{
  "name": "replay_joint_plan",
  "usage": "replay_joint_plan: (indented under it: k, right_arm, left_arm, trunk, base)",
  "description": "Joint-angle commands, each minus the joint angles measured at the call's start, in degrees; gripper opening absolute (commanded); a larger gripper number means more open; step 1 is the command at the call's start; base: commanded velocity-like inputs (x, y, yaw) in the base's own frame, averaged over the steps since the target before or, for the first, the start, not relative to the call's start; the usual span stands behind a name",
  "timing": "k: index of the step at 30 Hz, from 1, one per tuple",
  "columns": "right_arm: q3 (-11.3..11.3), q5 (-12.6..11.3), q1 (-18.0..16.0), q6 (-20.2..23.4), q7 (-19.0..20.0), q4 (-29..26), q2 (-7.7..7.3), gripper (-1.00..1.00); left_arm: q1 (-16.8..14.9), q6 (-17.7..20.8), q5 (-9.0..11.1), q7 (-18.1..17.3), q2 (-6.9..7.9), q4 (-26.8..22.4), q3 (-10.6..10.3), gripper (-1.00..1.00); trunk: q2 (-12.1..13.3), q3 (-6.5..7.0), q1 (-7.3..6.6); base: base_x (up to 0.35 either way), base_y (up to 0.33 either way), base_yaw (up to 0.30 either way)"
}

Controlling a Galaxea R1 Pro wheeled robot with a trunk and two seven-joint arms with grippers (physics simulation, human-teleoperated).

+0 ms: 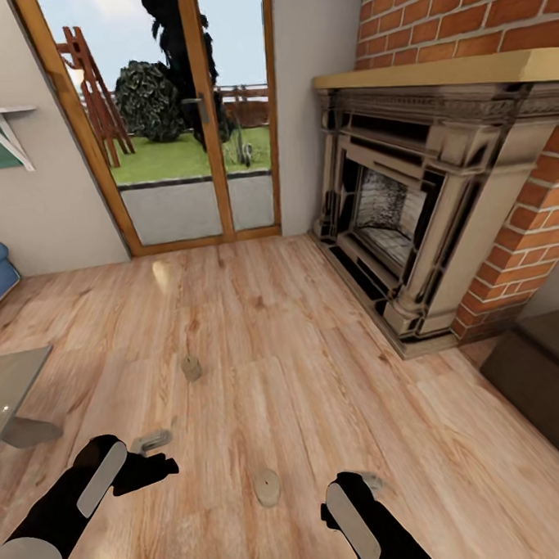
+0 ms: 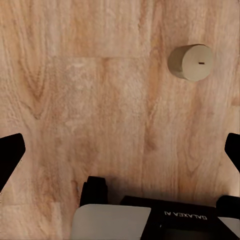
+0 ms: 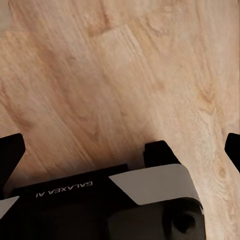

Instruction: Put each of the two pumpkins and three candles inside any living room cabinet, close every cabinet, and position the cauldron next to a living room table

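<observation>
Two candles, apparently — both upright (image 1: 191,367) — dot the floor (image 1: 317,376); left gripper (image 1: 162,467) and right gripper (image 3: 120,150) hover wide, ready to collect.

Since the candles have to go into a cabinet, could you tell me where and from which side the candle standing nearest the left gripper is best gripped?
The candle stands upright on the floor, flat top showing. I would probably come from above with the open left gripper and close across its round side wall, mid-height, since the ends give less hold.
</observation>
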Motion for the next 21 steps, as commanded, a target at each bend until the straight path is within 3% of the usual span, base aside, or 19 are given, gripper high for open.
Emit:
replay_joint_plan:
  k: [1, 6, 21]
  right_arm:
    - [0.1, 0.0, 0.0, -0.1, 0.1, 0.0, 0.00, 1.00]
    - [1.9, 0.0, 0.0, -0.2, 0.6, 0.1, 0.00, 1.00]
    - [2.1, 0.0, 0.0, -0.6, 0.5, 0.0, 0.00, 1.00]
  left_arm:
    - [0.0, -0.1, 0.0, 0.0, 0.00, 0.0, 0.0, 1.00]
    - [0.0, -0.7, 0.0, 0.0, 0.00, 0.0, 0.0, 1.00]
    - [0.0, -0.7, 0.0, 0.0, 0.00, 0.0, 0.0, 1.00]
  trunk:
    - [0.0, -0.04, 0.00]
    - [0.0, -0.07, 0.00]
    - [0.0, -0.07, 0.00]
  base:
    - [0.249, 0.143, 0.091]
    - [0.221, 0.250, 0.011]
    - [0.138, 0.271, 0.027]
